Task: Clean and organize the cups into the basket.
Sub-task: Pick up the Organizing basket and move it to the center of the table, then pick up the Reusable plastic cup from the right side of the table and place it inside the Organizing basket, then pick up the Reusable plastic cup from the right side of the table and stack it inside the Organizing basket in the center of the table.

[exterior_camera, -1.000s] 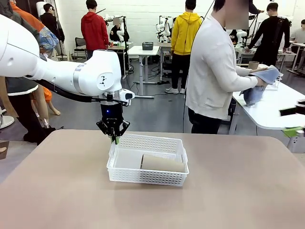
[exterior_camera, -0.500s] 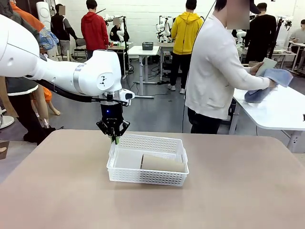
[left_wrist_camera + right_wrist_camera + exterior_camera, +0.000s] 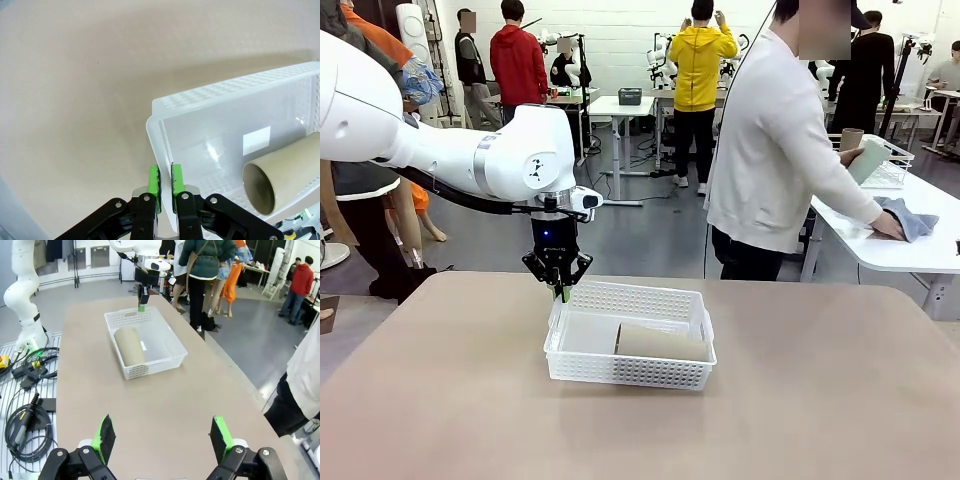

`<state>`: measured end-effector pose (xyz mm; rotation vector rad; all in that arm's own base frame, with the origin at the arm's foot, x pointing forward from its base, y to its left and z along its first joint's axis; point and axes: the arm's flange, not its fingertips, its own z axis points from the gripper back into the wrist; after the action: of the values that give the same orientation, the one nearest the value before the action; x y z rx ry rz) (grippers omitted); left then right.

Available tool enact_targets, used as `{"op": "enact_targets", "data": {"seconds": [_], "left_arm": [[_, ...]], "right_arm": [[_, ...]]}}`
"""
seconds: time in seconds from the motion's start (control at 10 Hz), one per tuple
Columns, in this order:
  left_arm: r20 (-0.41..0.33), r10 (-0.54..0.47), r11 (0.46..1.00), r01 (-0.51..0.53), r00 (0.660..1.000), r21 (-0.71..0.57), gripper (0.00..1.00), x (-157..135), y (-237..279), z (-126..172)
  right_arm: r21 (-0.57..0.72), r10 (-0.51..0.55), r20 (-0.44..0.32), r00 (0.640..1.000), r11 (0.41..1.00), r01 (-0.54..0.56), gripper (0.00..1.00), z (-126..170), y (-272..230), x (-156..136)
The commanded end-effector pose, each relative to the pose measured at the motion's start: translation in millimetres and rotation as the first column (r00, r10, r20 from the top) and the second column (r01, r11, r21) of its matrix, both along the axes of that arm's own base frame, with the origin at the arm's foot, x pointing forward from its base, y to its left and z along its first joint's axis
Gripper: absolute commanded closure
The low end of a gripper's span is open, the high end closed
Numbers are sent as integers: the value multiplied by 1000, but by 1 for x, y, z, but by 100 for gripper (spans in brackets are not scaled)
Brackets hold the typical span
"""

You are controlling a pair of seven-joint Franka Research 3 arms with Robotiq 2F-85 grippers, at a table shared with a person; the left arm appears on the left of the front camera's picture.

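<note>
Glossy white plastic basket (image 3: pixel 630 372), matt beige cup (image 3: pixel 660 343), smooth matt table (image 3: pixel 460 400).

Cropped at right edge, left wrist view: cup (image 3: pixel 295 160) and basket (image 3: pixel 225 86). Masked by basket's near mesh wall, front view: cup's lower side. Too small to judge there: left gripper (image 3: pixel 561 292) contact at basket corner.

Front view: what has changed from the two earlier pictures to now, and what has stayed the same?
The person's hand brought the blue cloth down from the pale cup and presses it on the white side table; the other hand holds that cup. Unchanged: the left gripper stays shut on the far left corner of the basket, with the tan cup lying inside.
</note>
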<state>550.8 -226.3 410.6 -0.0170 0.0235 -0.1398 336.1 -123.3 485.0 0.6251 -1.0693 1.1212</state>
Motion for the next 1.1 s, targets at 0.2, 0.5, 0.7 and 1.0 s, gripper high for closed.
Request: {"op": "enact_targets", "data": {"seconds": [0.2, 0.5, 0.7, 1.0], "left_arm": [[2, 2, 1000, -2, 1000, -1, 100, -1, 0, 1], [2, 2, 1000, -2, 1000, -1, 100, -1, 0, 1], [2, 2, 1000, -2, 1000, -1, 100, -1, 0, 1], [2, 2, 1000, -2, 1000, -1, 100, -1, 0, 1]], "right_arm": [[30, -7, 16, 1000, 1000, 7, 0, -3, 4, -3], [30, -7, 16, 1000, 1000, 7, 0, -3, 4, -3], [30, -7, 16, 1000, 1000, 7, 0, -3, 4, -3], [30, -7, 16, 1000, 1000, 7, 0, -3, 4, -3]]}}
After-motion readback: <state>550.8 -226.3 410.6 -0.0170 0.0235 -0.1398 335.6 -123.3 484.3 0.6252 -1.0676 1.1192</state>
